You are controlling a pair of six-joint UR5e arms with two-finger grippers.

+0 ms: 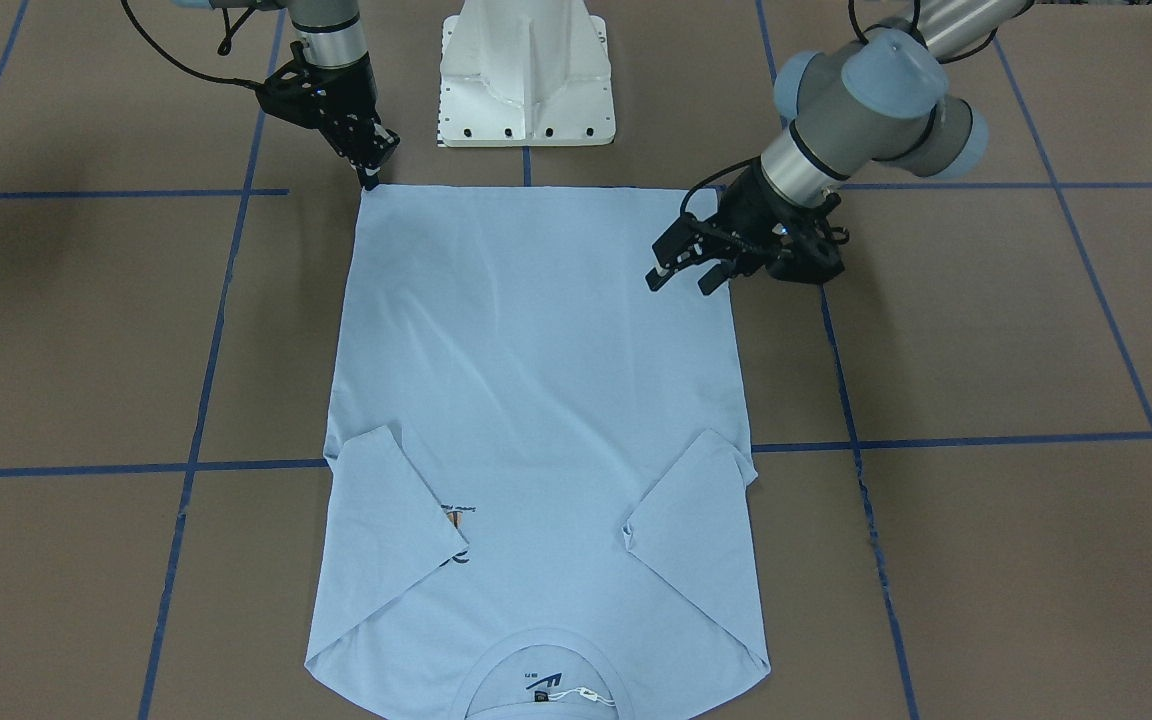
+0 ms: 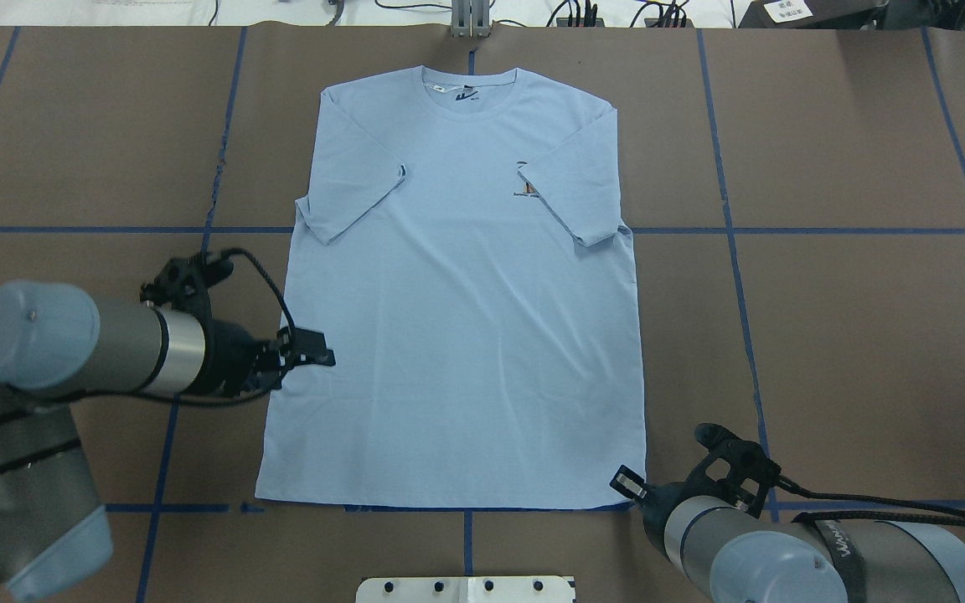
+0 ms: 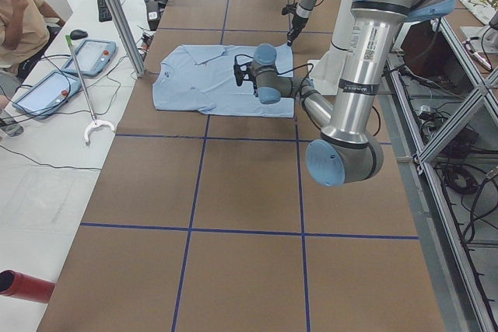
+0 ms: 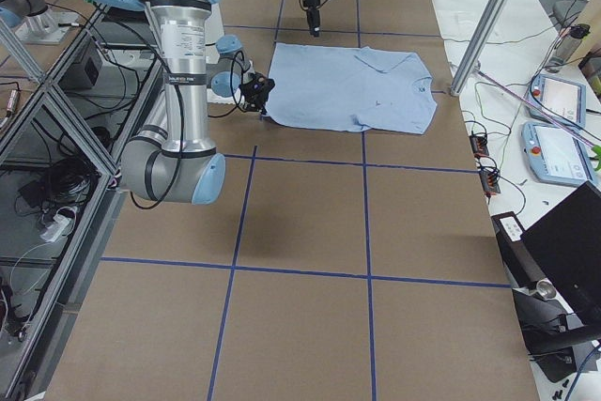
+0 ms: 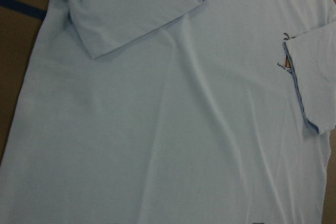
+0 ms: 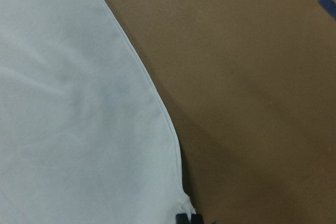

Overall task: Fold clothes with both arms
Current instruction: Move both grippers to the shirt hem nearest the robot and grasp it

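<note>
The light blue t-shirt (image 1: 536,380) lies flat and front up, with its collar away from the robot. Both sleeves are folded in over the chest. One sleeve partly covers the chest print (image 2: 526,188). My left gripper (image 1: 683,278) is open just above the shirt's side edge, a little up from the hem; it also shows in the overhead view (image 2: 315,352). My right gripper (image 1: 372,178) stands upright with its jaws together on the opposite hem corner (image 6: 185,207); it also shows in the overhead view (image 2: 626,484).
The white pedestal base (image 1: 526,80) stands just behind the hem. Blue tape lines (image 1: 216,300) grid the brown table. Tablets (image 3: 93,56), cables and a seated person (image 3: 19,5) are beyond the collar end.
</note>
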